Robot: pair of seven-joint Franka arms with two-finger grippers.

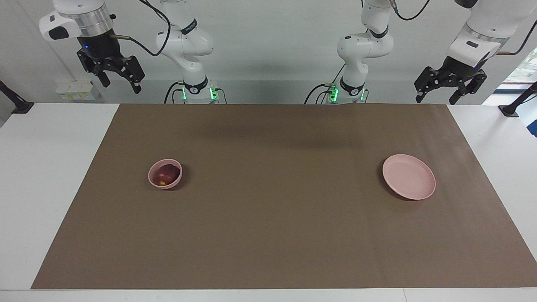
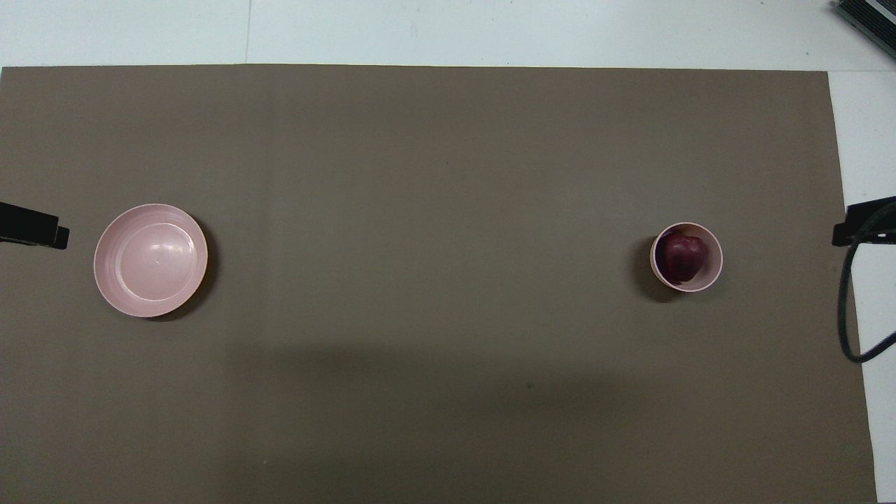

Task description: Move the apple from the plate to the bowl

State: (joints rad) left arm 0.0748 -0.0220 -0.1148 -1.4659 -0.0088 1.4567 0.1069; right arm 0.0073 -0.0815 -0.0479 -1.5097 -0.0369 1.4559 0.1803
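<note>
1. Brown paper, matte and smooth, covers the middle of the white table [image 1: 50, 176] as one wide mat [image 1: 277, 218], with a faint straight fold line running across it in the overhead view
2. Dark red and glossy, the small round apple [image 1: 166, 174] sits inside the bowl [image 1: 155, 181], a yellowish patch showing low on its skin in the facing view
3. Pale pink, deep and round with a thin rim, the bowl stands on the mat toward the right arm's end of the table
4. Pale pink too, the plate [image 1: 409, 182] is wide, flat and round with a low raised rim; it lies bare on the mat toward the left arm's end, well apart from the bowl
5. Black and angular, the right gripper [image 1: 118, 79] hangs high over the table's edge at the robots' end, its two fingers spread apart and holding nothing
6. Likewise black, the left gripper [image 1: 436, 95] hangs raised at its own end, over the table's edge, fingers parted and empty; this arm waits
</note>
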